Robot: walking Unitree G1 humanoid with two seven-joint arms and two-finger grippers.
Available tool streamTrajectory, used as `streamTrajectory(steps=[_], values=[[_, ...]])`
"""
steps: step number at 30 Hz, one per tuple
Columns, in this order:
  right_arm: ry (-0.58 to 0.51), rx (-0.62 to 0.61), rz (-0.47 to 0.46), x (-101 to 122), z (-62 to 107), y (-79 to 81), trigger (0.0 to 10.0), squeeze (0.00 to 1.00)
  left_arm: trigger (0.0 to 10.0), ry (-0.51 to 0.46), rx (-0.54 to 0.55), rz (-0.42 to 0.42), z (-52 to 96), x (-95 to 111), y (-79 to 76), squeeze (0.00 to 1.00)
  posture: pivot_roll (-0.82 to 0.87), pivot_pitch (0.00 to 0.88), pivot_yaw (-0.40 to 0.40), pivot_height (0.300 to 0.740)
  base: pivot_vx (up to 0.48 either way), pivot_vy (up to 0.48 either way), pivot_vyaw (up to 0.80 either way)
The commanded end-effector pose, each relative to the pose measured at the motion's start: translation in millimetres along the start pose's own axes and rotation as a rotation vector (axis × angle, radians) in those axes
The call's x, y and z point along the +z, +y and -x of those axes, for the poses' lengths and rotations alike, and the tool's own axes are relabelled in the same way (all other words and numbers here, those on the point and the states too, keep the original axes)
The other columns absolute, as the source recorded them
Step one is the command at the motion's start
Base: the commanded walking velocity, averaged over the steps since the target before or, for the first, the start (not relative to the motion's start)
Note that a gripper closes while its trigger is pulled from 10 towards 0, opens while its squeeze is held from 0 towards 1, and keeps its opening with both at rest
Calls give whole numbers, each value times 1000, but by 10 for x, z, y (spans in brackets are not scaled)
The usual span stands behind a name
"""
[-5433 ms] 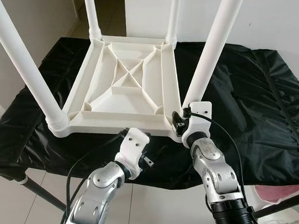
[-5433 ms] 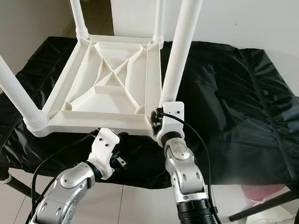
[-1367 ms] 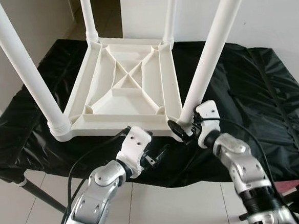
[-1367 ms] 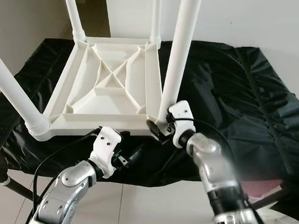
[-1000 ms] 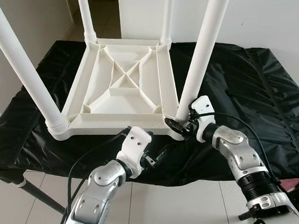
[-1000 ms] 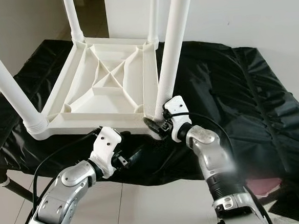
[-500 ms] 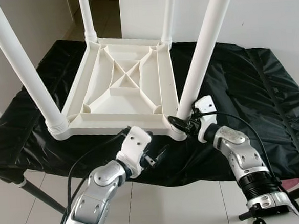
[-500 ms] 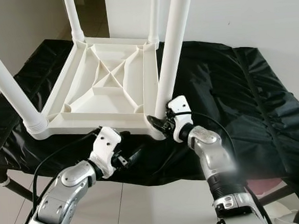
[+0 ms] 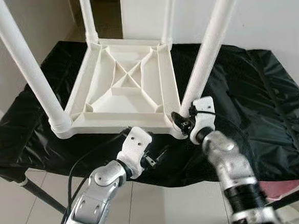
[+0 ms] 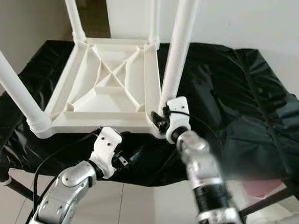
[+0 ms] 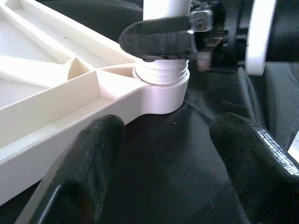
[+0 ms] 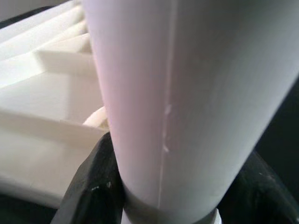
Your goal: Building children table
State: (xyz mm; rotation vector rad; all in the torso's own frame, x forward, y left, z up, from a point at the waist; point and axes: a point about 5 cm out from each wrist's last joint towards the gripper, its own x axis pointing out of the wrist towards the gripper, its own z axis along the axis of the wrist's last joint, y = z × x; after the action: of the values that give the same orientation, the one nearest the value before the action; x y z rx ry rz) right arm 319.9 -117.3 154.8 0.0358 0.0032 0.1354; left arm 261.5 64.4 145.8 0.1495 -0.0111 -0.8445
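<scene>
A white plastic children's table (image 9: pixel 122 91) lies upside down on a black-covered work surface (image 9: pixel 261 99), its legs pointing up. My right gripper (image 9: pixel 183 121) is shut around the base of the near right leg (image 9: pixel 207 51), just above its socket (image 11: pixel 161 88). In the right wrist view the leg (image 12: pixel 187 93) runs between the black fingers (image 12: pixel 96 186). My left gripper (image 9: pixel 160 155) is open and holds nothing. It sits low, just below the table's front edge, pointing at that same corner.
The black cloth hangs over the front edge of the work surface, above a tiled floor (image 9: pixel 22 203). A dark stand leg (image 9: pixel 40 194) slants down at the left. A pink object (image 9: pixel 288 187) lies on the floor at the right. A white wall stands behind.
My right arm has swung from out at the right back under the corner, turning about the leg base, and shows blurred. The left gripper has stayed where it was.
</scene>
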Motion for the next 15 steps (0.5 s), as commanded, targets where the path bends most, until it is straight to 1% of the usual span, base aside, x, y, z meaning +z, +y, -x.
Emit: streamTrajectory(steps=[1,2,3,4,5,6,7,8,9,14,15], values=[[56,-109,-24,-132,71,-23,10000,0,10000,16,0,12,-5,-48,-17,0,-12,85,-34,740,0,0,0],[55,-147,-42,-143,107,47,10000,0,10000,16,4,14,0,-49,-19,0,-9,90,-34,740,0,0,0],[49,-135,-78,-144,123,128,10000,0,10000,16,8,17,4,-52,-19,0,-9,90,-34,740,0,0,0],[49,-135,-78,-144,123,128,10000,0,10000,16,8,17,4,-52,-19,0,-9,90,-34,740,0,0,0],[34,-97,-98,-114,137,203,10000,0,10000,15,9,19,4,-52,-23,0,-11,90,-31,740,0,0,0],[34,-97,-98,-114,137,203,10000,0,10000,15,9,19,4,-52,-23,0,-11,90,-31,740,0,0,0],[14,-47,-114,-77,144,247,10000,267,10000,15,8,20,1,-52,-26,0,-17,93,-30,740,0,0,0],[14,-47,-114,-77,144,247,10000,267,10000,15,8,20,1,-52,-26,0,-17,93,-30,740,0,0,0],[2,-27,-121,-47,150,258,10000,1000,10000,15,6,20,-3,-51,-26,0,-18,92,-31,740,0,0,0],[-11,-20,-107,11,149,194,10000,1000,10000,11,8,16,-20,-36,-6,0,-24,92,-27,740,0,0,0],[-18,8,-92,26,152,153,10000,1000,10000,9,9,17,-23,-30,0,0,-25,94,-28,740,0,0,0]])
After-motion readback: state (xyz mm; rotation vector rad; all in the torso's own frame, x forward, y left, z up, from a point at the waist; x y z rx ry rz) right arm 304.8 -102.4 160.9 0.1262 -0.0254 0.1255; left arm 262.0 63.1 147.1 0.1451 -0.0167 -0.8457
